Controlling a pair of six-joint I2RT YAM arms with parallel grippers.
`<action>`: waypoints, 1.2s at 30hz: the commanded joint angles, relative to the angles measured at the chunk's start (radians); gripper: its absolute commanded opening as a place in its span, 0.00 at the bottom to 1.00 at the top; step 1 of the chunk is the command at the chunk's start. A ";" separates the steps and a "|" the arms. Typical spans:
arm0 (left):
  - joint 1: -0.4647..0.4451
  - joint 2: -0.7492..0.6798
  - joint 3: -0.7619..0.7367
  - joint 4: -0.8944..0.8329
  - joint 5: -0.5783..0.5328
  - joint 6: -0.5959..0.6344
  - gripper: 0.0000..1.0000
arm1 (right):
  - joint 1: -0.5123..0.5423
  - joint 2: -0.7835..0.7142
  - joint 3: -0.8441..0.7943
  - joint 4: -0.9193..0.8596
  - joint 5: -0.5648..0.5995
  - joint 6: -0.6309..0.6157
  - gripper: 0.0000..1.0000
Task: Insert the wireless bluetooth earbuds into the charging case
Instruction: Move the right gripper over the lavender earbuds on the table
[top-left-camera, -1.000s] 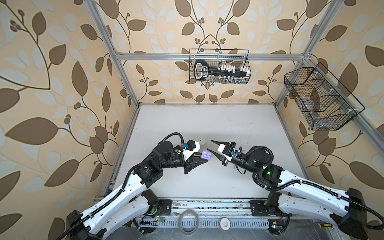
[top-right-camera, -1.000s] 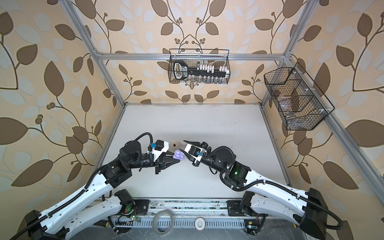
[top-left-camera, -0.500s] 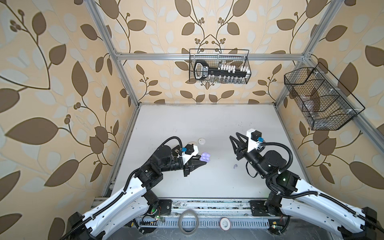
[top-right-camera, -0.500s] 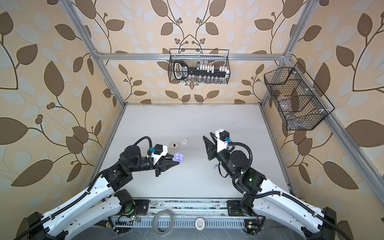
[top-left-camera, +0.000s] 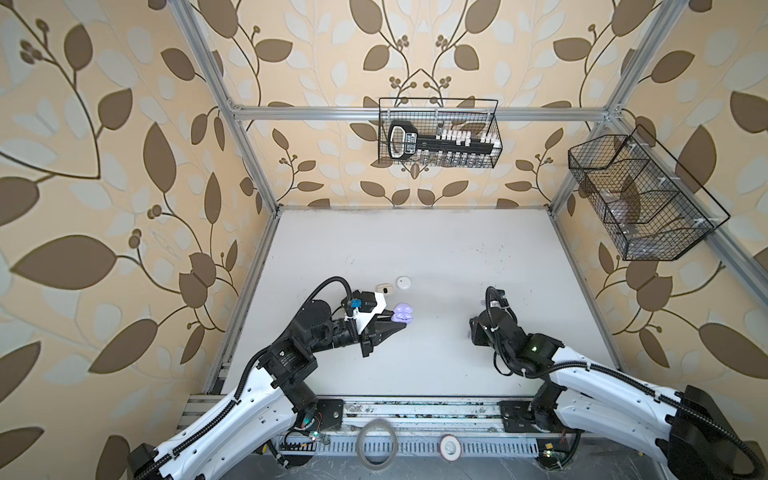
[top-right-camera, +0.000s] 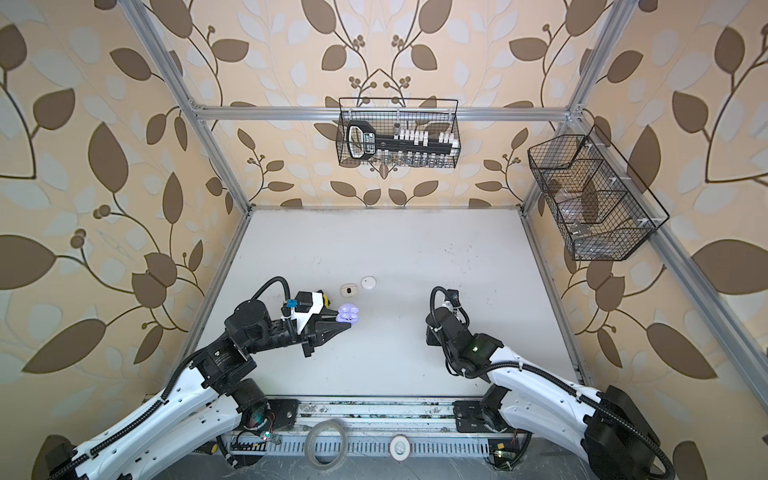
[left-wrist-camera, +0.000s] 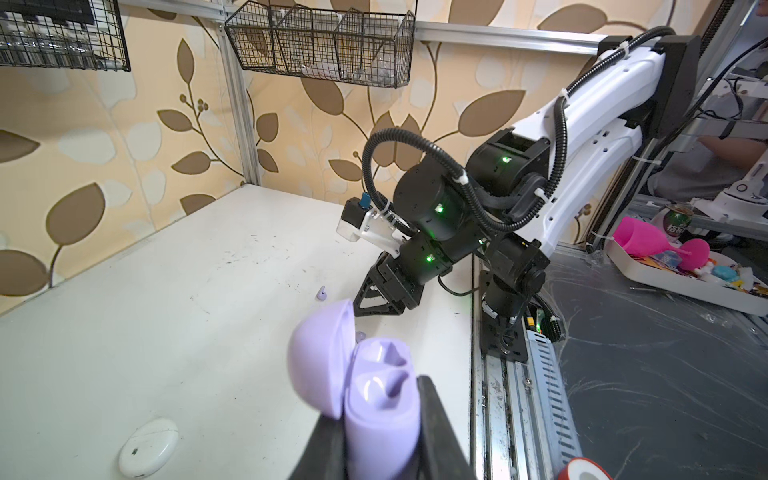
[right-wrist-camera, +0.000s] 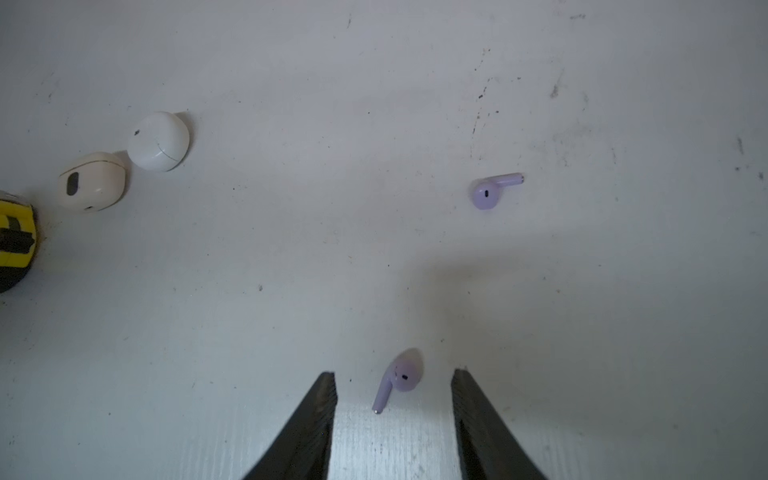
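The left arm stretches forward with its forearm trailing behind the claw. The left gripper (top-left-camera: 398, 319) lies roughly level, its two black fingers (left-wrist-camera: 436, 424) clamped on either flank of a lavender charging case (left-wrist-camera: 380, 407) that juts out past their tips. The right arm is folded close, its wrist bent steeply down, so the right gripper (right-wrist-camera: 392, 374) points at the surface just below it, jaws parted and gripping nothing.

The white bench (top-left-camera: 436, 249) (scuffed with dark specks) carries a lavender earbud (right-wrist-camera: 490, 192) and a second earbud (right-wrist-camera: 399, 380), apart. A white case (top-left-camera: 403, 283) and a cream case (top-left-camera: 385, 288) lie closed, just beside each other.
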 joint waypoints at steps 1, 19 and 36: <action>-0.007 -0.018 0.008 0.009 0.001 -0.002 0.00 | -0.050 0.034 0.075 -0.178 -0.086 0.010 0.45; -0.007 -0.009 0.005 0.001 -0.001 0.007 0.00 | -0.159 0.349 0.287 -0.273 -0.292 -0.154 0.53; -0.006 -0.030 -0.007 -0.009 -0.028 0.006 0.00 | -0.205 0.507 0.412 -0.402 -0.391 -0.168 0.51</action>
